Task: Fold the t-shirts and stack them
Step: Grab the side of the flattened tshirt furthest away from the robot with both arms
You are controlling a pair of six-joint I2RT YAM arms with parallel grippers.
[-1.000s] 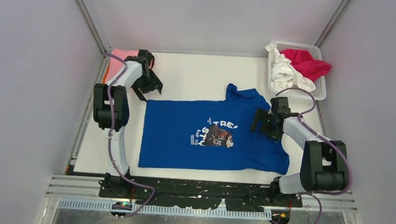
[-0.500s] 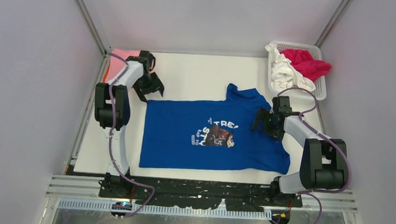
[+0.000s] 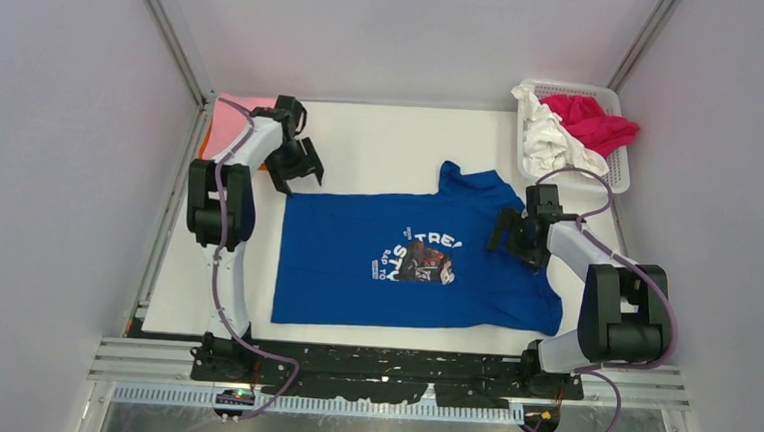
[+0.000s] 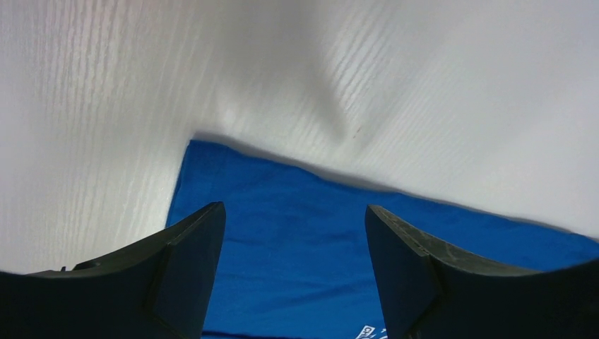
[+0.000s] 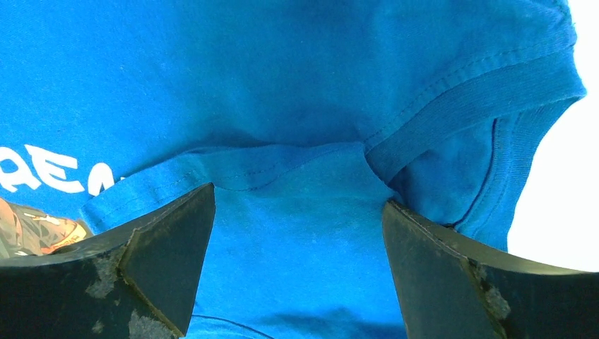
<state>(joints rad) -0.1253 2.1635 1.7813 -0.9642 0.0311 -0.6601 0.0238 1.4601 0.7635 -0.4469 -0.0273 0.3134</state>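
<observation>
Blue tee (image 3: 415, 263) is spread flat in the middle of your table (image 3: 382, 146), print facing up, with one sleeve poking out toward the far side. Your left gripper (image 3: 298, 171) hangs over its far-left corner with the jaws spread and nothing between them (the wrist view shows that corner lying flat just under the fingers). Your right gripper (image 3: 510, 234) is over the shirt's right end, where the cloth is a bit rumpled. Its jaws are wide apart too, holding nothing. Pink tee (image 3: 231, 122) sits at the far-left corner of the table. White tee (image 3: 548, 141) and crimson tee (image 3: 594, 124) are heaped in the basket (image 3: 616, 175) at the far right.
</observation>
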